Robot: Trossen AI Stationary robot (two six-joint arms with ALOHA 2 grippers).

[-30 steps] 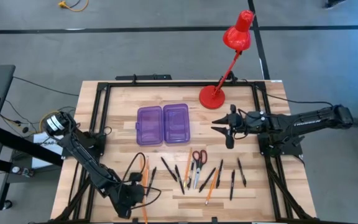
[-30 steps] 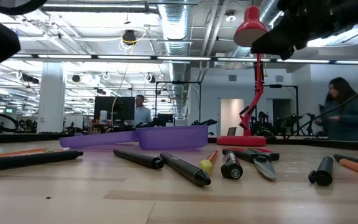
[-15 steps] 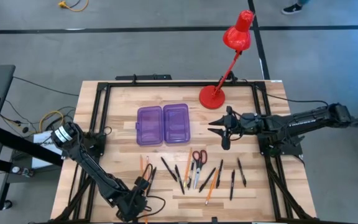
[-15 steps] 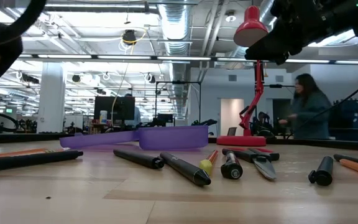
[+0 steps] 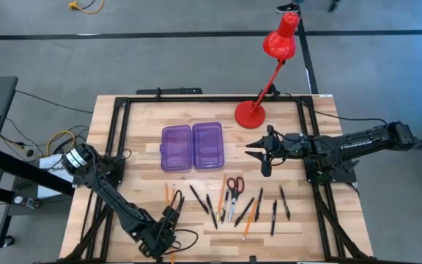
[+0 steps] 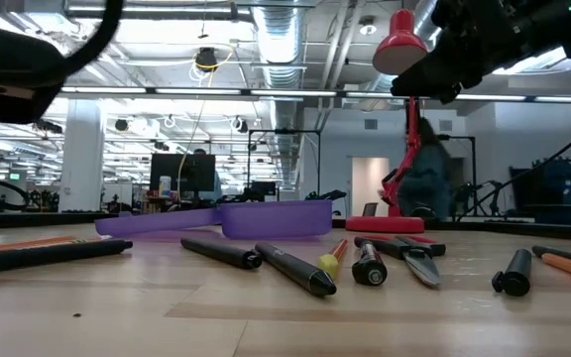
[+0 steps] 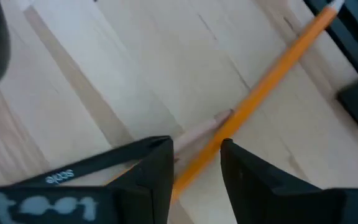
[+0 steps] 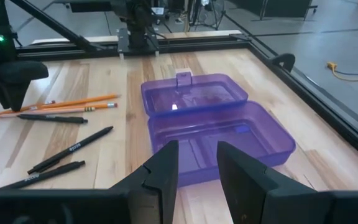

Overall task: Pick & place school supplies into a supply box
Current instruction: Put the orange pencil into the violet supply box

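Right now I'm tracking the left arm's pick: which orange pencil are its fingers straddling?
The leftmost orange pencil, at the table's front-left corner. It runs between the left gripper's open fingers; another pencil lies right beside it, the others farther right, near the scissors.

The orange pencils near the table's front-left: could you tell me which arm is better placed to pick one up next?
Left. The left gripper is open, low over an orange pencil that runs between its fingers. The right gripper waits by the purple case, away from those pencils.
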